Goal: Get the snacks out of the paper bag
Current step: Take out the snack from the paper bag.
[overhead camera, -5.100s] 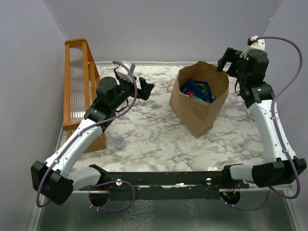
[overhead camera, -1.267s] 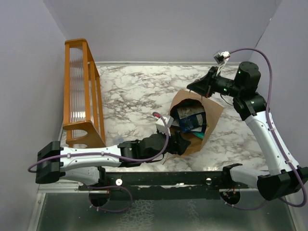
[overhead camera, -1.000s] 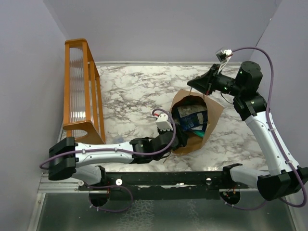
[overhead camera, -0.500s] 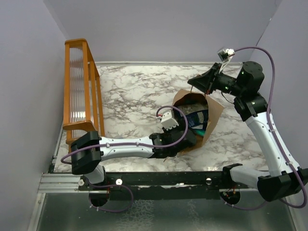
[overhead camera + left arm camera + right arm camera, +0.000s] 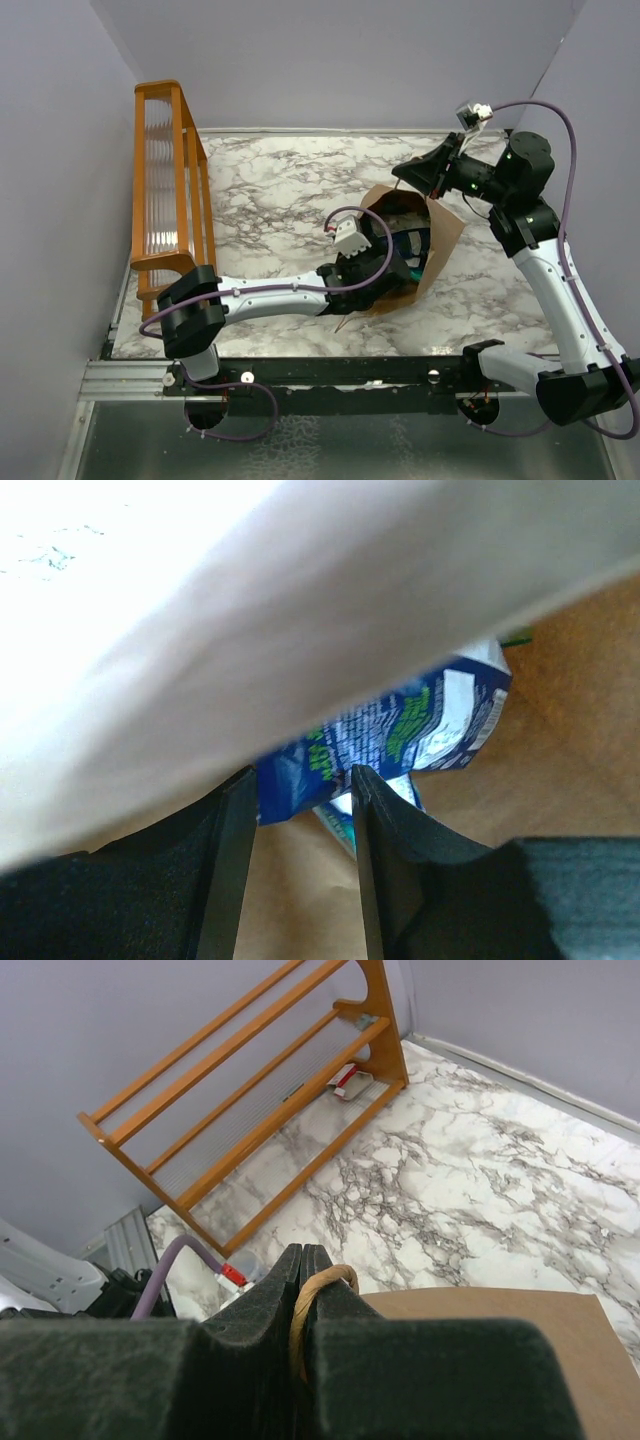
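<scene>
The right gripper [image 5: 303, 1260] pinches the handle [image 5: 325, 1278] to hold the paper bag [image 5: 440, 235] open on the right of the table [image 5: 280, 190], so the left gripper [image 5: 300, 780], a little open inside the bag, should slide around the blue snack [image 5: 400, 730] and squeeze softly.

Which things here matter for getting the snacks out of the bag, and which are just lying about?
For the job:
- paper bag
- its handle, pinched in the right jaws
- blue snack packet inside the bag, at the open left jaws

Lying about:
- orange wooden rack
- small red-and-white item on the rack's shelf
</scene>
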Motion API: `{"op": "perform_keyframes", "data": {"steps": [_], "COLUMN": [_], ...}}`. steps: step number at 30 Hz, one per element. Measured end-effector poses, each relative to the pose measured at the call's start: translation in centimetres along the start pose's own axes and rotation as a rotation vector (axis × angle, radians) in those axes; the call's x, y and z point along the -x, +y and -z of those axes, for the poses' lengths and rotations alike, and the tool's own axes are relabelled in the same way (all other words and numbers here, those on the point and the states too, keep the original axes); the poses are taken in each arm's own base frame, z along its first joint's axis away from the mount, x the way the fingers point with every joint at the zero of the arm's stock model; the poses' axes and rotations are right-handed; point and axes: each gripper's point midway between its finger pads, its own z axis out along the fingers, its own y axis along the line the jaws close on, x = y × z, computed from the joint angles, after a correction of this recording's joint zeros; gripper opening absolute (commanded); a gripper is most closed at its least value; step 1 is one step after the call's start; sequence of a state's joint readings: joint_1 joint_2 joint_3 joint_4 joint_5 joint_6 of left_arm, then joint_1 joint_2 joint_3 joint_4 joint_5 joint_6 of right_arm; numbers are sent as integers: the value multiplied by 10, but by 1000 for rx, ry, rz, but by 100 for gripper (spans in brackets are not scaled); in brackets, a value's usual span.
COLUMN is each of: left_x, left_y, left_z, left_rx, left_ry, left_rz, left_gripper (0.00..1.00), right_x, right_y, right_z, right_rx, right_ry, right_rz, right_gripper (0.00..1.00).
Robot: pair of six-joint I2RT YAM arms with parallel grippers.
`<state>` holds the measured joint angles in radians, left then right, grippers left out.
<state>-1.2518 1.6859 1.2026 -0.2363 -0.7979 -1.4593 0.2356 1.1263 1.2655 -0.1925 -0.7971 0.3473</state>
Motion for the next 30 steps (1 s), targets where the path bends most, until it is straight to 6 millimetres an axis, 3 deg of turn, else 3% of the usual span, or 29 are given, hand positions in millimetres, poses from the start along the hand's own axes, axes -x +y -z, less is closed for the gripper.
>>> {"op": "perform_keyframes", "data": {"steps": [4, 10, 13, 17, 19, 25, 30], "left_x": [8, 13, 15, 13, 11, 15, 28], "left_y": [-5, -8, -8, -7, -5, -10, -24], "left_z": [-2, -6, -7, -10, -12, -11, 7], "left_rx": [-9, -16, -16, -14, -8, -29, -102], "left_ry": [-22, -34, -37, -39, -38, -38, -18], "left_rz": [6, 9, 14, 14, 5, -17, -40], "left_gripper": [35, 34, 29, 15, 0, 0, 0], "right_x": [-2, -1, -1, -1, -1, -2, -5], "right_y": [-1, -1, -1, -1, -1, -3, -10], "right_z": [0, 0, 0, 0, 0, 0, 2], "right_rx": [0, 0, 0, 0, 0, -11, -60], "right_ry": [2, -1, -1, -1, -1, -4, -13], "right_rz": [-2, 1, 1, 1, 1, 4, -1], "right_gripper": [3, 3, 3, 3, 3, 3, 4]}}
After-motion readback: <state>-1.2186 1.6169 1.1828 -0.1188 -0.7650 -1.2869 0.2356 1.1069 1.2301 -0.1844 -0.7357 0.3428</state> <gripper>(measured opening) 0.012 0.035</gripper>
